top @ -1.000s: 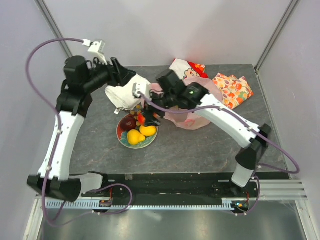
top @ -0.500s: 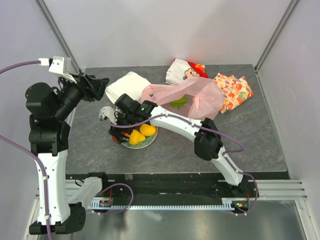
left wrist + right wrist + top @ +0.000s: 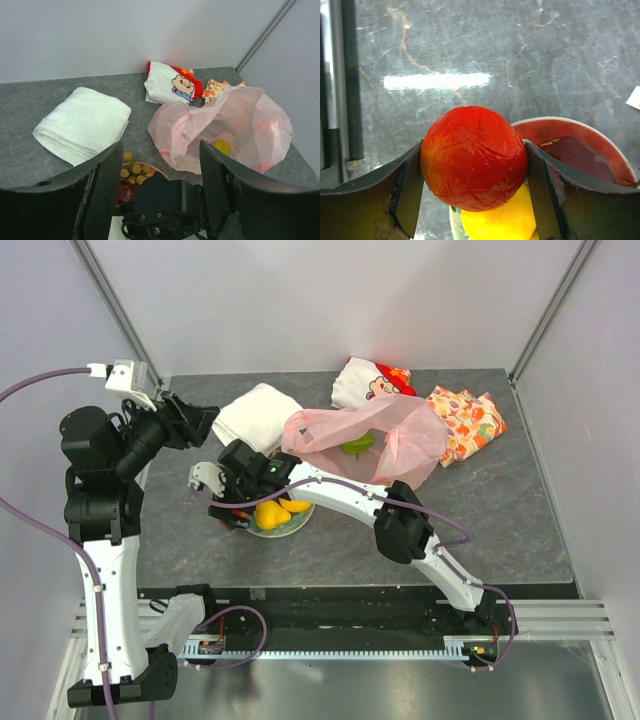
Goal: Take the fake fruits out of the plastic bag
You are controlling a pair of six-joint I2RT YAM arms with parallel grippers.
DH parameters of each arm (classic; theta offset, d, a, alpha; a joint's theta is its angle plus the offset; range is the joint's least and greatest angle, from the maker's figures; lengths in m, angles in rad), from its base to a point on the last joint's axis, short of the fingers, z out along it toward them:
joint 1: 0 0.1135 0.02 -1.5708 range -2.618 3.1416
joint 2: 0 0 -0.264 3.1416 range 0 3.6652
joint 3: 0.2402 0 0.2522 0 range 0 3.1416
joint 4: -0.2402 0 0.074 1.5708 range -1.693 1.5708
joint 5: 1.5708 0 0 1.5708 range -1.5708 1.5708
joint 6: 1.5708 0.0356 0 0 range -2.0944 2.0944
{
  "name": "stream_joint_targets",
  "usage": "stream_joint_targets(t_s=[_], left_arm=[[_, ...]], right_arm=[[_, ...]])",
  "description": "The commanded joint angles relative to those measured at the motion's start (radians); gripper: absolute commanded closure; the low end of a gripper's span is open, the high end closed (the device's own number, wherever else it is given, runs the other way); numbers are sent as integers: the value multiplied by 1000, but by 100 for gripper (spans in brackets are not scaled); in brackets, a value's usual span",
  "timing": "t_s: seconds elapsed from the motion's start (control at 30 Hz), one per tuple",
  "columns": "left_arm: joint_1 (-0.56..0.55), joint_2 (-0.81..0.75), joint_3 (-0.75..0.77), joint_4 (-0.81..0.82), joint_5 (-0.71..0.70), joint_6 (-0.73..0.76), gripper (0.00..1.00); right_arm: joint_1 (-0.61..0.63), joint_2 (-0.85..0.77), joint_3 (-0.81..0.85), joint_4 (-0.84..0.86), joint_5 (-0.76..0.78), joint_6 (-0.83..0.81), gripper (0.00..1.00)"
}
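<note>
Clamped between the two fingers point(image 3: 406, 192) of the right gripper point(image 3: 474, 148): the red-yellow apple point(image 3: 470, 165), gripped at its sides, jaws parted only as far as the fruit's width. Held above the left rim of the red plate point(image 3: 580, 134), partly over bare worktop point(image 3: 520, 50), with a yellow pear point(image 3: 502, 222) directly beneath. Stretched there from the near right corner (arm bent low across the middle in the overhead view).

Also on the plate, left of the worktop's middle and toward the near edge: an orange point(image 3: 297, 505), a dark red plum point(image 3: 125, 192) and a brownish grape bunch point(image 3: 132, 171).

Spread wide and gripping nothing: the left gripper point(image 3: 160, 145), raised over the far left corner and pointed toward the right edge.

Right of the middle, in the far half: the plastic bag point(image 3: 405, 440), pale pink and crumpled, mouth gaping toward the left edge, apart from both grippers. Inside it, a green piece point(image 3: 355, 446) and a yellow piece point(image 3: 221, 146).

Near the far edge, left of the bag: a folded white towel point(image 3: 255, 415). Against the far edge, just behind the bag: a white cloth with cartoon print point(image 3: 368, 380). Toward the far right corner, touching the bag's right side: an orange-patterned cloth point(image 3: 465, 418).
</note>
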Motion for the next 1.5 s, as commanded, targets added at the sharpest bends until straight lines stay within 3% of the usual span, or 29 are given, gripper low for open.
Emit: stream_joint_targets(t_s=[0.0,0.43,0.87,1.17,1.47], left_arm=[[9,-13,-10,16,33,-31,31],[16,1,-13,28,60,-51,31],[18,2,-36,48,80,-67,32],[16,8,-44,66,97,-77,32],[16,28,-42,95,114,-87,32]], right_arm=[[-1,16,35,40,43,-7,33],[-1,16,-12,37,116,-28,26],[13,16,-44,46,179,-31,7],[18,7,8,17,191,-14,2],[12,-197,-49,-38,247,3,2]])
